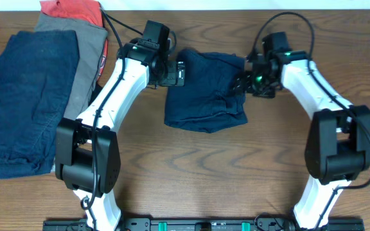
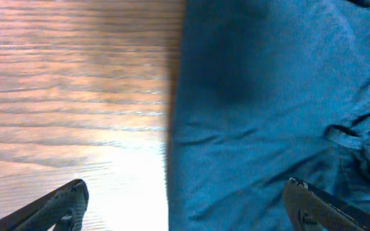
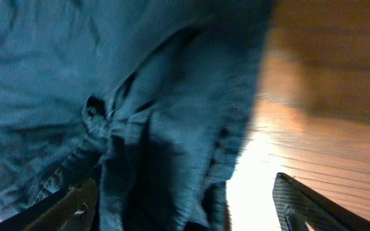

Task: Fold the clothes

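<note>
Navy shorts (image 1: 204,96) are shown folded at the centre of the table (image 1: 236,167), flanked by the left gripper (image 1: 180,74) at 10 o'clock and the right gripper (image 1: 241,83) at 3 o'clock, both spread wide

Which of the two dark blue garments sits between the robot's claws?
The compact, folded navy piece mid-table, flanked by the left gripper and right gripper. The other navy garment lies spread flat at the far left, beside the grey one.

I read a robotics lab station: wood-grain bench (image 1: 191,160), left arm (image 1: 117,83) and right arm (image 1: 313,80) on a rail (image 1: 172,224) at 6 o'clock.
</note>
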`<state>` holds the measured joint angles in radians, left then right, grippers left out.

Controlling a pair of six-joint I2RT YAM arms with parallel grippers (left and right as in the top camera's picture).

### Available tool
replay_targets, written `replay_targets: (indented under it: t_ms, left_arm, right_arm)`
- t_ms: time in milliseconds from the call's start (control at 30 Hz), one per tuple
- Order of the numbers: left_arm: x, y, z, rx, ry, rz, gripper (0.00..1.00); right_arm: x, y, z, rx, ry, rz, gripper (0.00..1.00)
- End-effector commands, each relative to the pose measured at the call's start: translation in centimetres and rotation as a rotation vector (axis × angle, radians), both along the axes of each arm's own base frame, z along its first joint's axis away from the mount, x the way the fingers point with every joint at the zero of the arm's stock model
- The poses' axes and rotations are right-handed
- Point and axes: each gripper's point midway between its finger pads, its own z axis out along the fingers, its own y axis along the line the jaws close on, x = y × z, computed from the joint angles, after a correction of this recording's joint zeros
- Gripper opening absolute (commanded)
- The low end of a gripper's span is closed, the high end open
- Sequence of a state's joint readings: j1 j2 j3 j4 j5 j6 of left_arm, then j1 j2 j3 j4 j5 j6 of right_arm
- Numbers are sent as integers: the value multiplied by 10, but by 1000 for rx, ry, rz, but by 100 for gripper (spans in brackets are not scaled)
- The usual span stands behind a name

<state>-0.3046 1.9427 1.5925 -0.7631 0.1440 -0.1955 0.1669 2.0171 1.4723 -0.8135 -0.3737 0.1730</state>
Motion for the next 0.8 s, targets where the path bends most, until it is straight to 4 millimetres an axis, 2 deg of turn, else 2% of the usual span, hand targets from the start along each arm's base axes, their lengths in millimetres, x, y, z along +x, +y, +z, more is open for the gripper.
replay_targets:
  t_ms: [0, 167, 333, 500, 767]
  left_arm:
    - [6, 17, 15, 49, -47, 11, 98]
    - [8, 23, 15, 50, -45, 24, 98]
    - [7, 24, 15, 51, -42, 27, 98]
    - [7, 25, 15, 53, -42, 23, 98]
    - [7, 30, 12, 83, -41, 31, 98]
  right_arm:
    - [-10, 25, -11, 29, 44, 47, 89]
    - [-21, 44, -27, 14, 98, 48, 92]
    - [-30, 41, -52, -110, 155, -14, 89]
    - [-31, 36, -62, -197, 149, -37, 76]
    - [-20, 38, -62, -212, 93, -41, 36]
